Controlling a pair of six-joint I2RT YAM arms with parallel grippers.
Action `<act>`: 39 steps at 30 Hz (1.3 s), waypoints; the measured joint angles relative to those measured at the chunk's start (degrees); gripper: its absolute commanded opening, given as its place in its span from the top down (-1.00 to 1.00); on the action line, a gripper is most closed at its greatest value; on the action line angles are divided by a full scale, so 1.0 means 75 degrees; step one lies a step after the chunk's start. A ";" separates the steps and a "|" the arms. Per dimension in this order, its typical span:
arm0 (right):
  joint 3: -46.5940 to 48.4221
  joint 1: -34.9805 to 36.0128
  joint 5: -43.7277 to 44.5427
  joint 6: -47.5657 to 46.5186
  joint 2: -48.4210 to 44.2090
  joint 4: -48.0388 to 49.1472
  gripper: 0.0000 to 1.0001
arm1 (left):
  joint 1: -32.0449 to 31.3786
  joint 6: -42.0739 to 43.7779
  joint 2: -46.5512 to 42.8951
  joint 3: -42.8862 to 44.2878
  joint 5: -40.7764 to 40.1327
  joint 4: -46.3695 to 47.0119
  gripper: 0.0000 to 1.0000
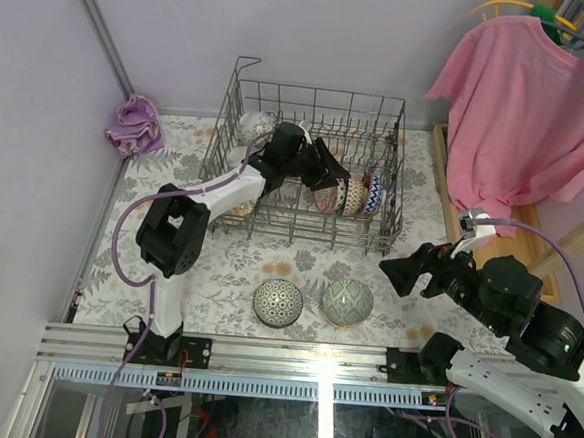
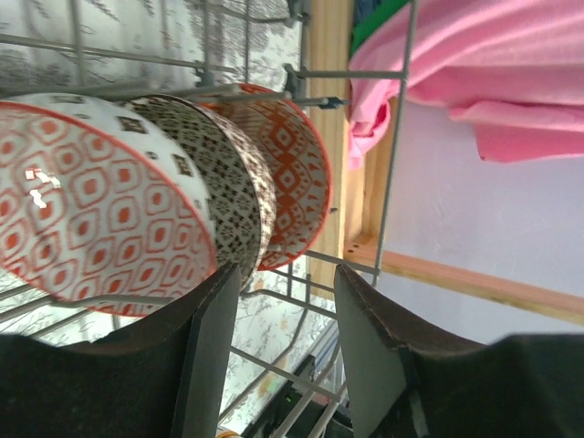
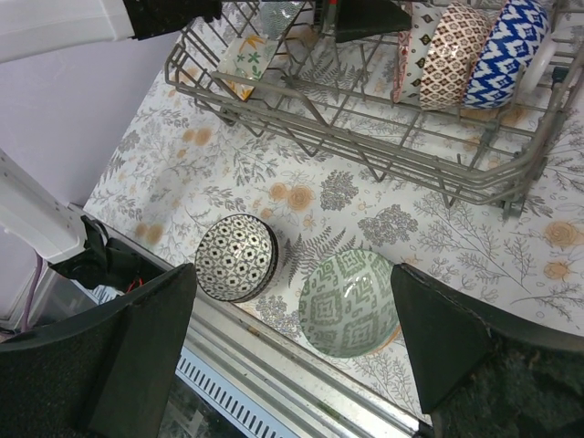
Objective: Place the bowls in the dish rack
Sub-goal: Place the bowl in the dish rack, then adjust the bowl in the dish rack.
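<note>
3 bowls (image 1: 346, 196) upright in dish rack (image 1: 390, 176), few more at left end. L gripper (image 1: 331, 174) beside row, jaws apart, empty. R gripper (image 1: 407, 270) wide, empty, nr green bowl (image 1: 347, 302). Dark bowl (image 1: 277, 302) also on table (image 1: 218, 274): 2 left.

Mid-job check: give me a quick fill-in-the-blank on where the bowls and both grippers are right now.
1. Outside the dish rack, exactly ____ bowls sit on the table.
2. The left gripper, holding nothing, is inside the rack beside a red-and-white bowl standing on its ____.
3. The right gripper, jaws ____, hovers nearer the green bowl than the dark patterned bowl.
Missing words: two; edge; open.
</note>
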 measured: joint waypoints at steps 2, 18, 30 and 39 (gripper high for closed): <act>-0.0038 0.0000 0.0067 0.0000 -0.0096 -0.0047 -0.90 | 0.0009 0.0050 -0.0067 0.0000 -0.0271 -0.0239 0.09; -0.0122 0.0000 0.0146 -0.0003 -0.0370 -0.0192 -0.91 | -0.0111 0.0341 -0.0111 0.0624 -0.1941 -0.1268 0.14; -0.0122 0.0000 0.0154 -0.0012 -0.0399 -0.0227 -0.92 | -0.0152 0.0446 0.0353 0.0959 -0.2320 -0.1696 0.17; -0.0122 0.0000 0.0157 -0.0067 -0.0399 -0.0230 -0.92 | -0.0192 0.0557 0.0670 0.1355 -0.2445 -0.1877 0.31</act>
